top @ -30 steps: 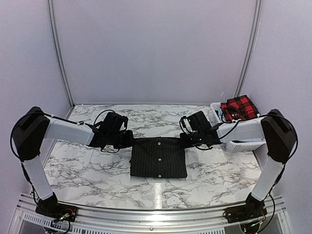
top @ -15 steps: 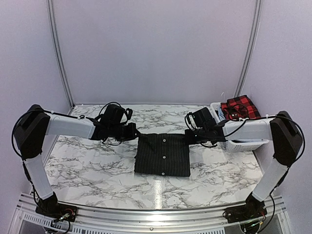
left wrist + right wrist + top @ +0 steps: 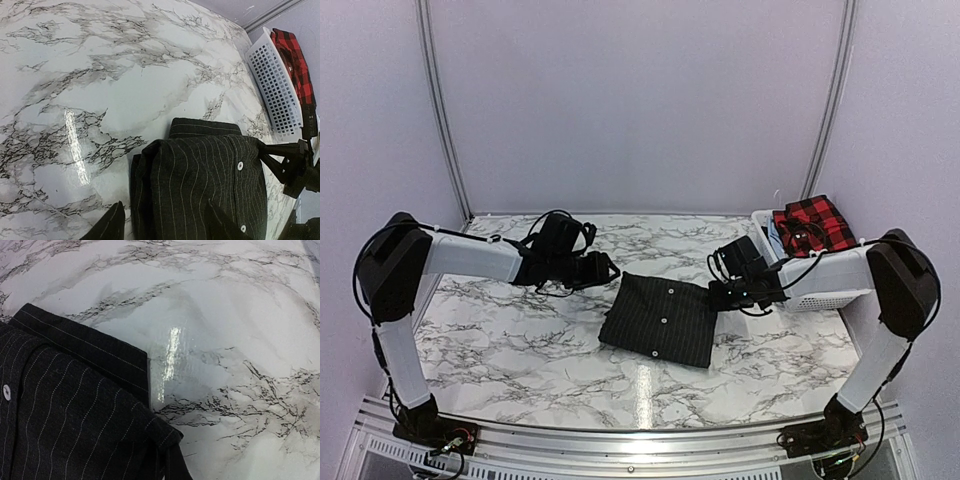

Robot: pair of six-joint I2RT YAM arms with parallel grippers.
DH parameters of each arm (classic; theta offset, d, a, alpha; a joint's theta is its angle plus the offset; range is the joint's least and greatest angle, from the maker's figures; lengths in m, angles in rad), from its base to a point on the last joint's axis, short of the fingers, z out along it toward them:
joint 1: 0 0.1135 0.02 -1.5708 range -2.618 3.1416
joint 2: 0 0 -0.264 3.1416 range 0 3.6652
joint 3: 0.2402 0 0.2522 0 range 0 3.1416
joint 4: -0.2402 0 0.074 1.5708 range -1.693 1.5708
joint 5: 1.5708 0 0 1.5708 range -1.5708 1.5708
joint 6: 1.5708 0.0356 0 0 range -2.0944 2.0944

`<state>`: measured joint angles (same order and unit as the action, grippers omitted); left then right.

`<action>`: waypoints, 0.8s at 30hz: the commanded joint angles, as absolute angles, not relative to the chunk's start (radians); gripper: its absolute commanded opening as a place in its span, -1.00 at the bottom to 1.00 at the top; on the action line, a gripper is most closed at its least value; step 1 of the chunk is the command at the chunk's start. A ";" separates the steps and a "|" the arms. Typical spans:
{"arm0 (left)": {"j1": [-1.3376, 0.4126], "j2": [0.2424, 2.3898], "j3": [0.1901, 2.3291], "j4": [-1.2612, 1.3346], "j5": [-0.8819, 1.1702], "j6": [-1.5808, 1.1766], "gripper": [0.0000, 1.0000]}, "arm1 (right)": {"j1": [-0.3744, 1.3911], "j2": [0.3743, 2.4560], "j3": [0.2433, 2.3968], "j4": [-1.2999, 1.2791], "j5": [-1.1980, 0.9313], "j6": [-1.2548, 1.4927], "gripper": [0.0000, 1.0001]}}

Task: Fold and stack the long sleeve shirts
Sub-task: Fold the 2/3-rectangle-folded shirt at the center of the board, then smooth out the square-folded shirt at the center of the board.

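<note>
The black pinstriped shirt (image 3: 658, 318) lies folded in the middle of the table, turned a little clockwise, buttons up. My left gripper (image 3: 608, 270) is open and hovers just off the shirt's far left corner; in the left wrist view its fingertips (image 3: 114, 225) straddle the shirt's left edge (image 3: 200, 175) without closing on it. My right gripper (image 3: 718, 297) is shut on the shirt's right corner (image 3: 165, 432). The red-and-black checked shirt (image 3: 810, 222) lies folded in the basket.
A white plastic lattice basket (image 3: 820, 296) stands at the right edge of the marble table, behind my right arm; it also shows in the left wrist view (image 3: 275, 85). Walls close the back and sides.
The black shirt was carried back by both grippers. Now the left gripper has let go and pulled away, and the shirt has dropped and turned, its right side drawn toward the right.
</note>
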<state>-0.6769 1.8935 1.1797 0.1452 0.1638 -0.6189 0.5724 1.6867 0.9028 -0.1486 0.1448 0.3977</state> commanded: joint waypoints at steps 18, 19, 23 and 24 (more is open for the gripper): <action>-0.823 1.853 0.940 0.122 0.321 -0.616 -0.65 | 0.538 1.694 0.795 -0.056 0.124 0.461 -1.00; -0.826 1.867 0.936 0.126 0.318 -0.629 -0.65 | 0.538 1.688 0.794 -0.057 0.122 0.460 -1.00; -0.837 1.877 0.912 0.153 0.299 -0.658 -0.65 | 0.536 1.682 0.797 -0.070 0.121 0.450 -1.00; -0.840 1.868 0.909 0.153 0.296 -0.660 -0.65 | 0.536 1.684 0.798 -0.072 0.122 0.448 -1.00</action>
